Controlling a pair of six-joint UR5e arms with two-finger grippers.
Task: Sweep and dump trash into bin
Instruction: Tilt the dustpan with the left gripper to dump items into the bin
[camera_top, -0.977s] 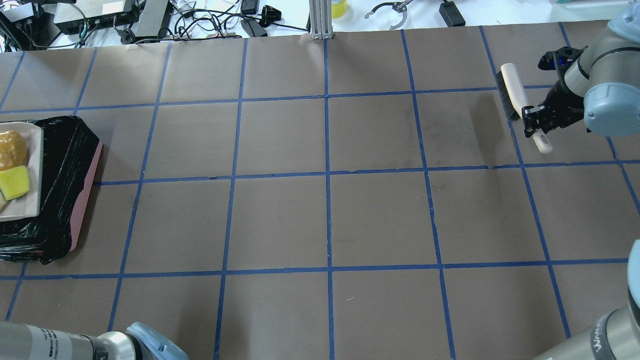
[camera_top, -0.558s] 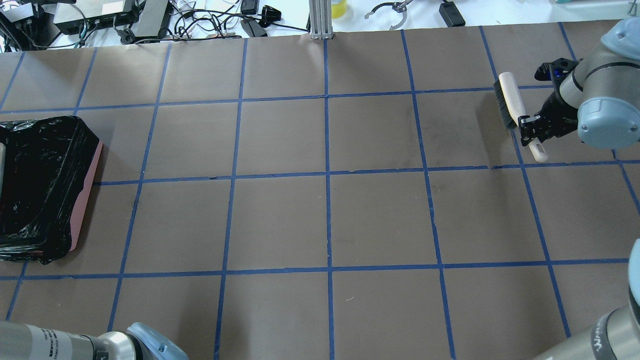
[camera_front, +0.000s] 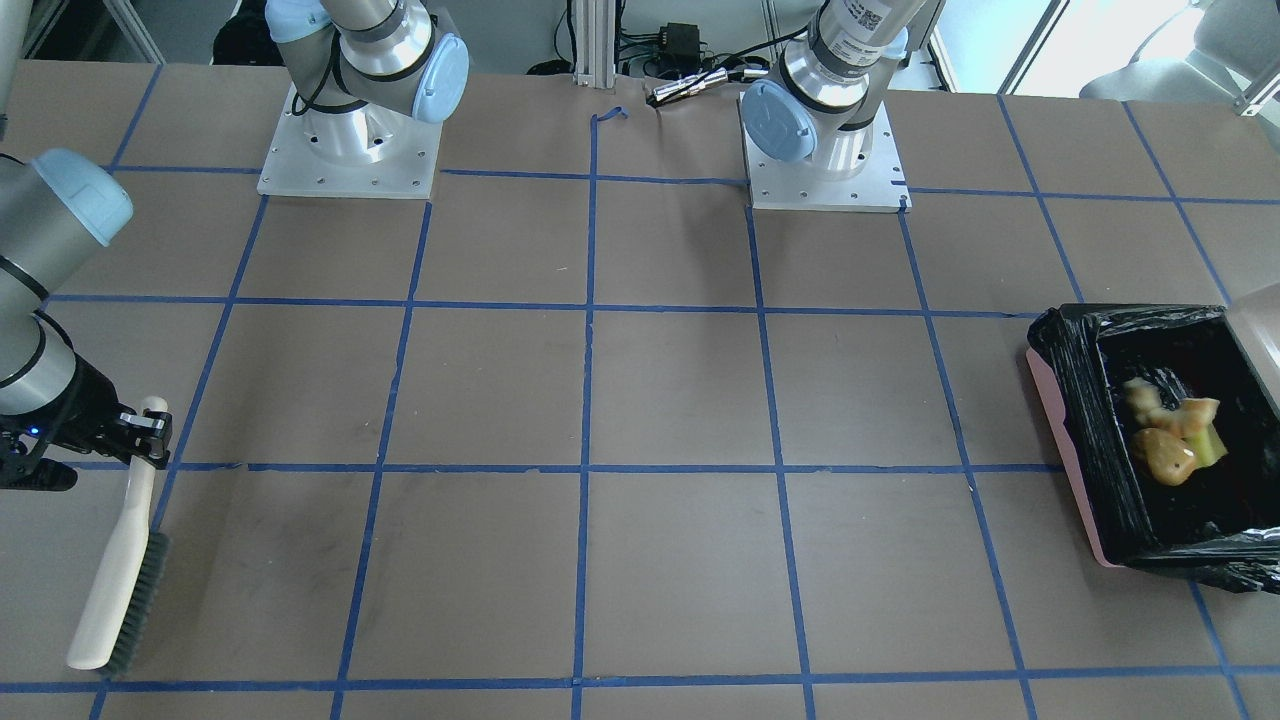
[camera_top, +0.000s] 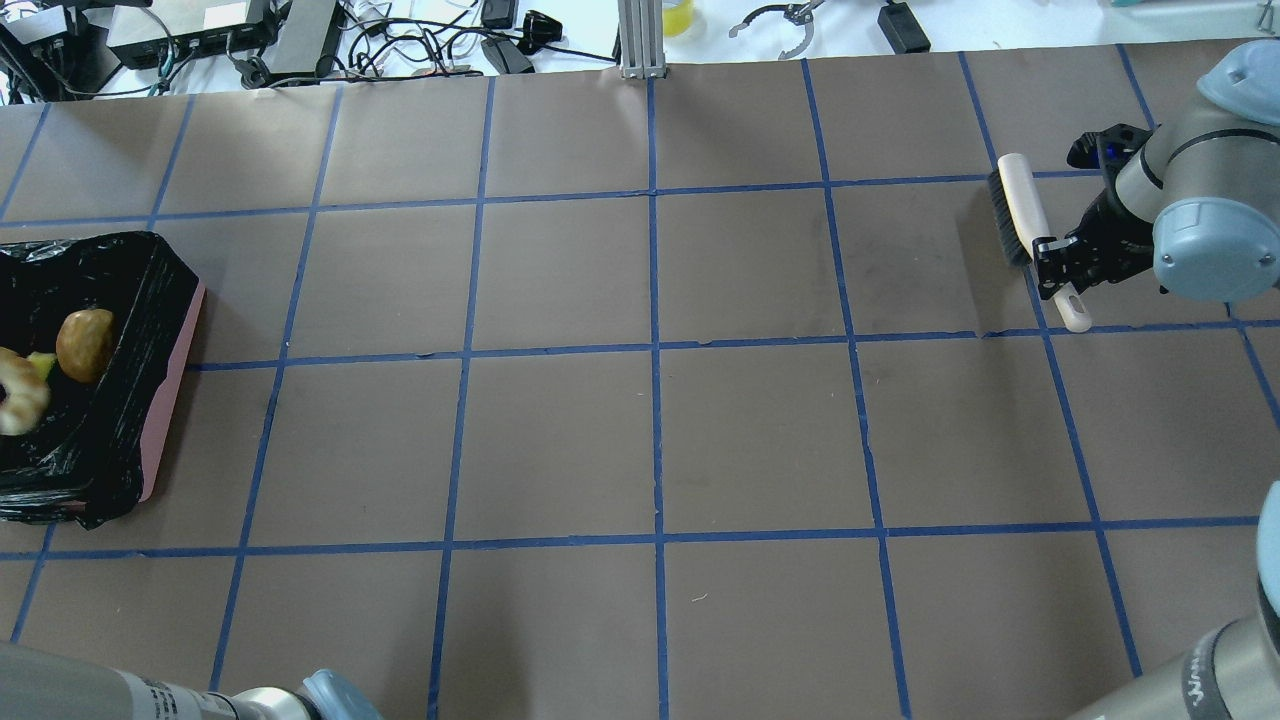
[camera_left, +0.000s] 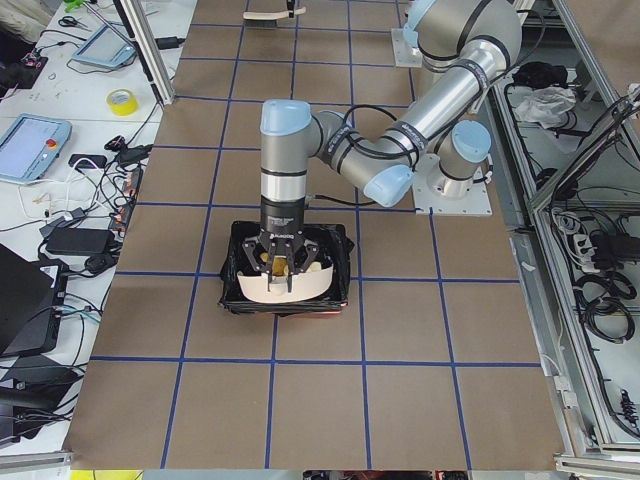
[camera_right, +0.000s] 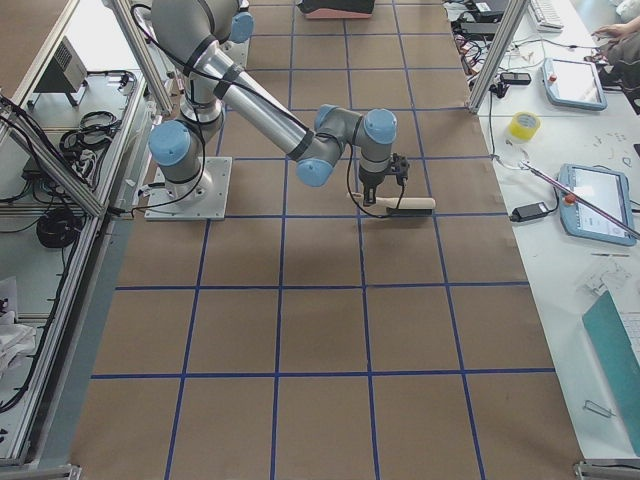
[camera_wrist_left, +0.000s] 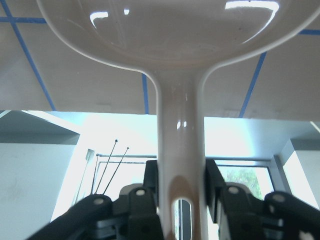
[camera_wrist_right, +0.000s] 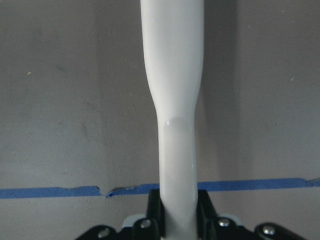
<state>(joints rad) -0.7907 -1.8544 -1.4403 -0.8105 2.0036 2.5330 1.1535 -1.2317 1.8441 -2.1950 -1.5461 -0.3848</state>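
Right now our left gripper (camera_wrist_left: 181, 185) is clamped on the handle of the beige dustpan (camera_wrist_left: 180, 30), one finger pressed to each side. From the left side camera we see the pan hanging over the bin (camera_top: 160, 300), above the side nearest the table's end; whether the two touch we cannot tell. All the trash is still falling inside toward the black liner. The potato-shaped lump (camera_top: 84, 344) is nearest the rim toward the table's middle, the croissant piece (camera_top: 20, 390) is just beside it, and the yellow sponge (camera_top: 42, 362) peeks out between them. The bin sits at the table's left end, its pink wall facing the middle.

Our right gripper (camera_top: 1062, 262) grasps the brush (camera_top: 1025, 205) near the end of its handle, at the right end of the table, bristles turned toward the middle. The brush tip stops short of the operators' edge. Between brush and bin stretches the brown table (camera_top: 650, 440) with its blue tape grid, so the two are well apart.
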